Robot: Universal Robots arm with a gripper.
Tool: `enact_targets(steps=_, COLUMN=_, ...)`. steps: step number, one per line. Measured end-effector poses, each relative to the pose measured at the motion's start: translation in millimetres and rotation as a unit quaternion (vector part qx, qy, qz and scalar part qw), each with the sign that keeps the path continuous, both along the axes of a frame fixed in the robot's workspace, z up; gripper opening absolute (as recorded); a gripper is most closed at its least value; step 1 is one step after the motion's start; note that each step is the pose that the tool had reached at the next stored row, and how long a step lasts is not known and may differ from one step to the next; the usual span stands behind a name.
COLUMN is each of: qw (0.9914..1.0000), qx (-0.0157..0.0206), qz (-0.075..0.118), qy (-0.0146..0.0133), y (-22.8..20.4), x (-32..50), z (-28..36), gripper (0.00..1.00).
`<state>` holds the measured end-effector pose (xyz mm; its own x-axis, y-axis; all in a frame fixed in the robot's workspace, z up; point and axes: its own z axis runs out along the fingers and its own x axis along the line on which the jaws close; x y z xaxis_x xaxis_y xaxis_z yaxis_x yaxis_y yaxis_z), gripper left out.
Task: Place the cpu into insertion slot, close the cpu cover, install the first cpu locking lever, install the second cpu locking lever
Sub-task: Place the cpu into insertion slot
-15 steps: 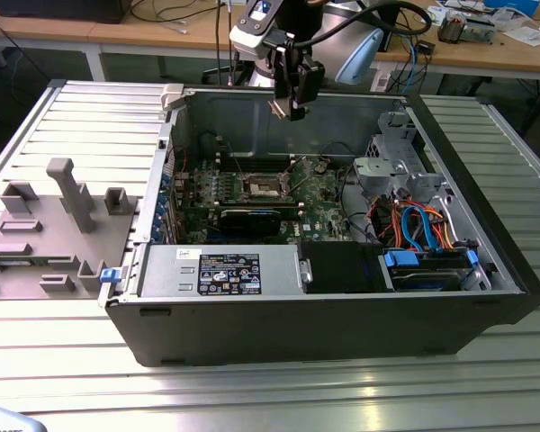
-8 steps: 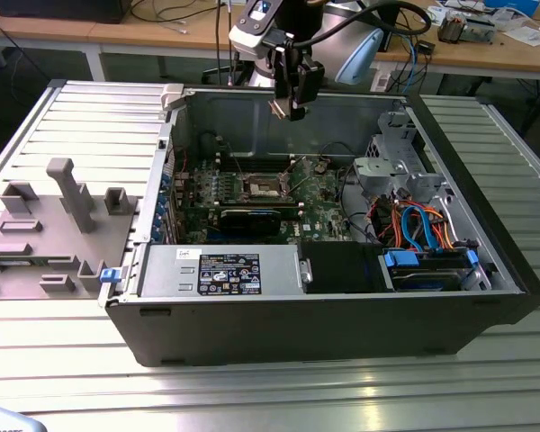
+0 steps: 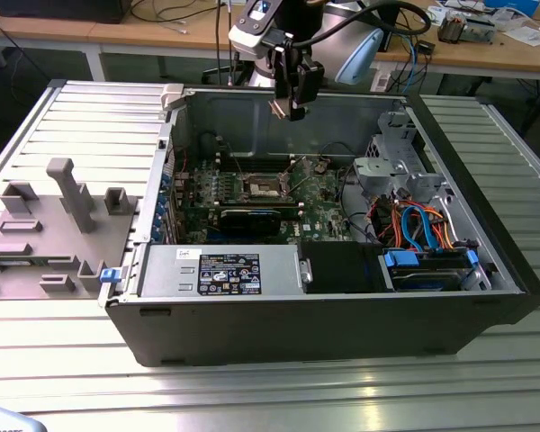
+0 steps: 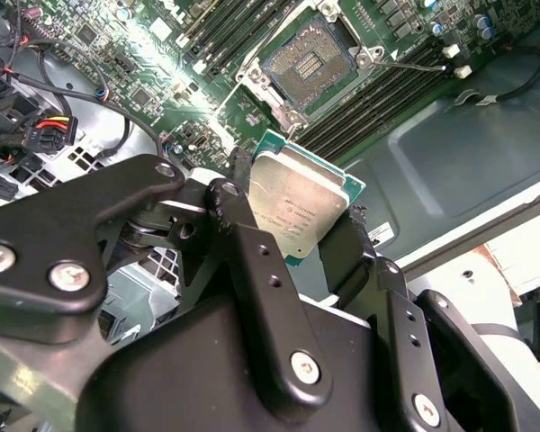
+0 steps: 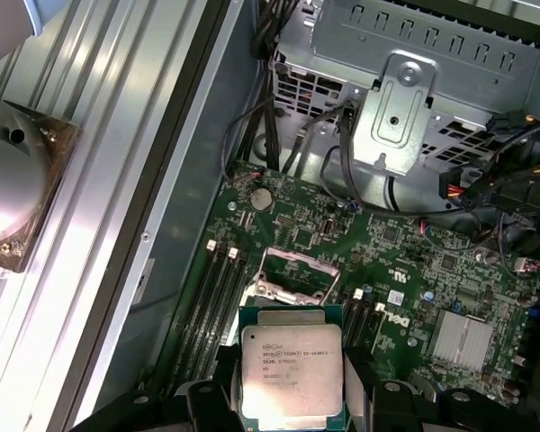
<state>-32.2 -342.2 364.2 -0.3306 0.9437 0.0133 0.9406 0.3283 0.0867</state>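
We see the tool (image 4: 288,227) clamped on the cpu (image 4: 299,200), held above the green motherboard (image 4: 153,54), well apart from the uncovered insertion slot (image 4: 310,65)

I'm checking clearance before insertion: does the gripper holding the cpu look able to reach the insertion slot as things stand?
Probably yes. The gripper hangs over the open case with the cpu clamped, and the insertion slot lies uncovered below it, with no cable or part across the way.
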Motion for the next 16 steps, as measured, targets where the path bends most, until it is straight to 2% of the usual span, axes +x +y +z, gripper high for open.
enact_targets(steps=11, qw=0.99998, qx=0.0, qz=-0.007, qy=0.0, y=0.0, x=0.0, z=0.0, gripper=0.55)
enact_targets(steps=16, qw=0.99987, qx=0.0, qz=-0.016, qy=0.0, y=0.0, x=0.0, z=0.0, gripper=0.55)
